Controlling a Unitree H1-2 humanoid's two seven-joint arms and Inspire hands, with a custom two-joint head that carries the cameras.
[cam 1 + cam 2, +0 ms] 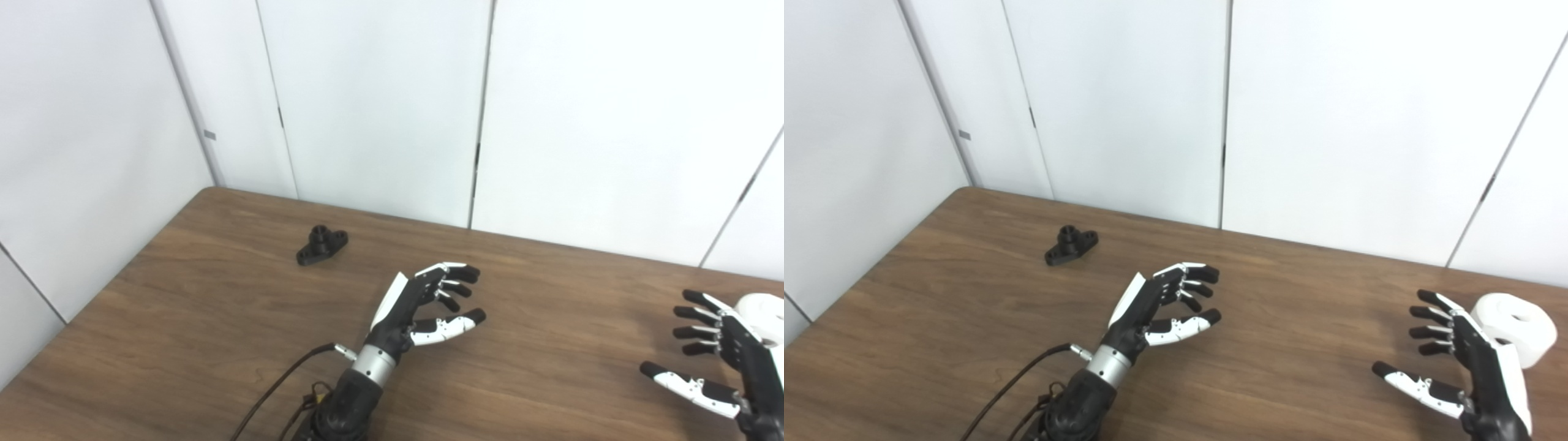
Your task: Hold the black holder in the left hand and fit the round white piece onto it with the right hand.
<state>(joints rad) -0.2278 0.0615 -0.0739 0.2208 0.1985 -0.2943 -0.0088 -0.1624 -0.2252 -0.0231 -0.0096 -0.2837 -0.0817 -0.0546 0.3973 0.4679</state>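
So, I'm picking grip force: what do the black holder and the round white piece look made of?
Black holder: likely hard plastic, matte, with no glints. Round white piece: smooth, matte white, perhaps plastic; the look leaves it open. Table: wood-grain surface.

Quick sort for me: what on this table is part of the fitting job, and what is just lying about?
Part of the job:
black holder, far left on the table, untouched
round white piece, on the table behind the right hand
left hand, open
right hand, open

Just lying about:
black cable running from the left wrist
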